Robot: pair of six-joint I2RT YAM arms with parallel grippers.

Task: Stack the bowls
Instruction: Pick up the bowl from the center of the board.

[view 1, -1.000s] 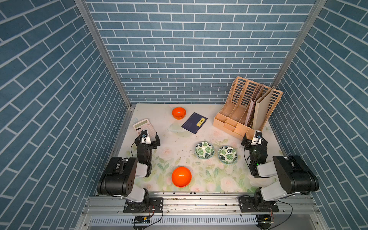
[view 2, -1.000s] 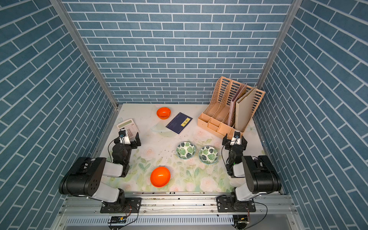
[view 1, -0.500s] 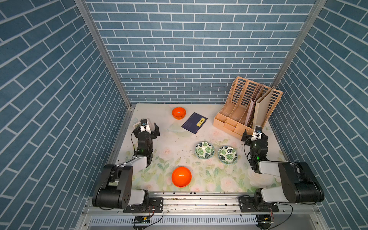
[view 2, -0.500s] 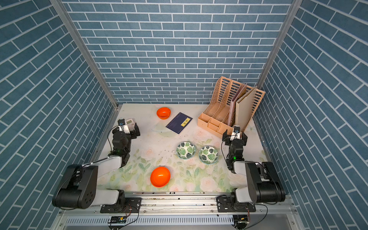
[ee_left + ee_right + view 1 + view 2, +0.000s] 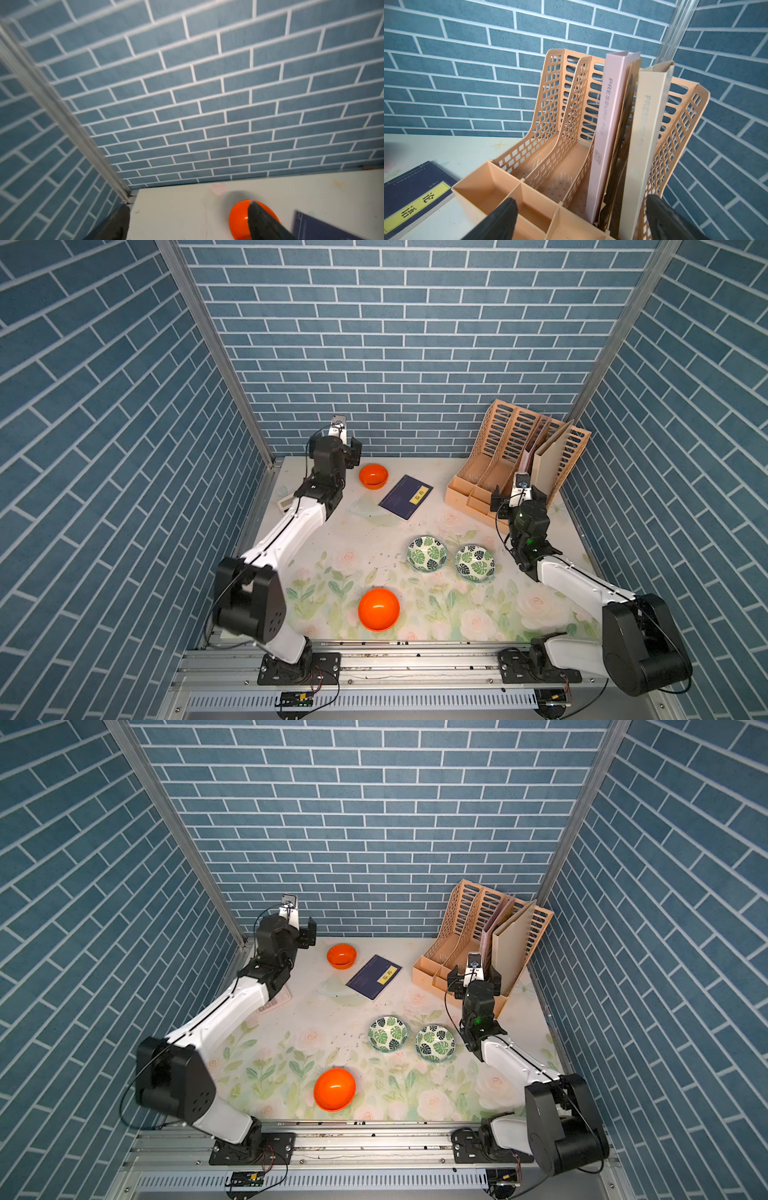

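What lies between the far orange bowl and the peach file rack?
A dark blue booklet with a yellow label lies flat between the far orange bowl and the file rack, touching neither; both top views show it.

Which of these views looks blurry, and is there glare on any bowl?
Left wrist view: smeared, brick wall and the far orange bowl soft. Right wrist view: sharp, lettering legible on folders in the file organizer. In both top views: small highlight on the near orange bowl.
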